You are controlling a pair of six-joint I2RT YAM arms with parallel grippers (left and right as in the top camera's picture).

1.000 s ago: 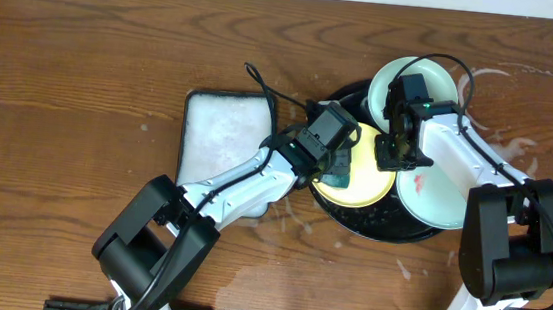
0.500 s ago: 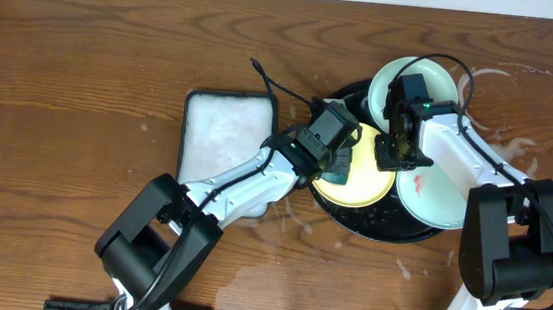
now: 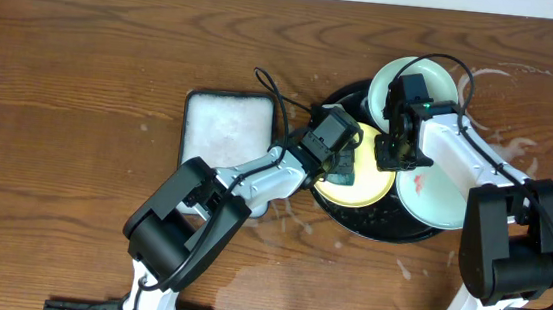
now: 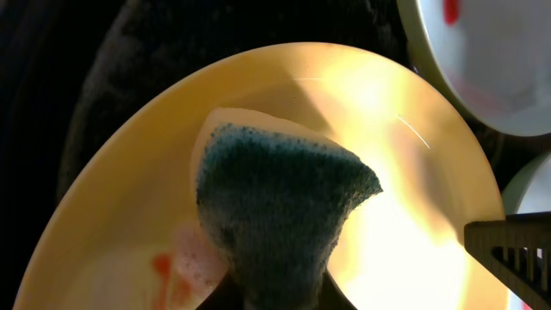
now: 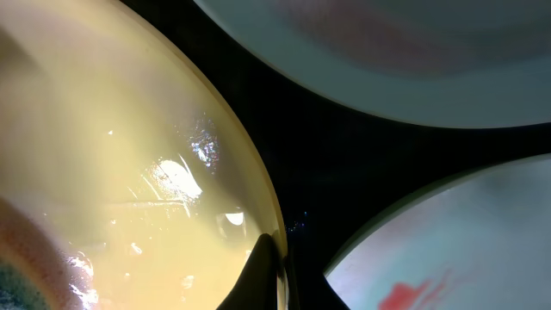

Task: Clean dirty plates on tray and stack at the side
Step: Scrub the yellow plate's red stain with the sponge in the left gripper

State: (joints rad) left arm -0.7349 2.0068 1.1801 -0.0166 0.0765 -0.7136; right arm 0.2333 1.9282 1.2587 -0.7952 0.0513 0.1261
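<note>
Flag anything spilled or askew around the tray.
Whitish wet streaks mark the wood table right of the black tray. The far mint plate and near mint plate appear to overhang its rim.

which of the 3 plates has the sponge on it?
The yellow plate, on the left of the black tray. The dark sponge lies on it; the white plate at the back and the white plate at the right have none.

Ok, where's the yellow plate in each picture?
Overhead: yellow plate sits right of centre, on the black tray.
Left wrist: it fills most of the picture, under the sponge.
Right wrist: it is on the left side.
Shared landmark: the black tray shows beside it in all three.
</note>
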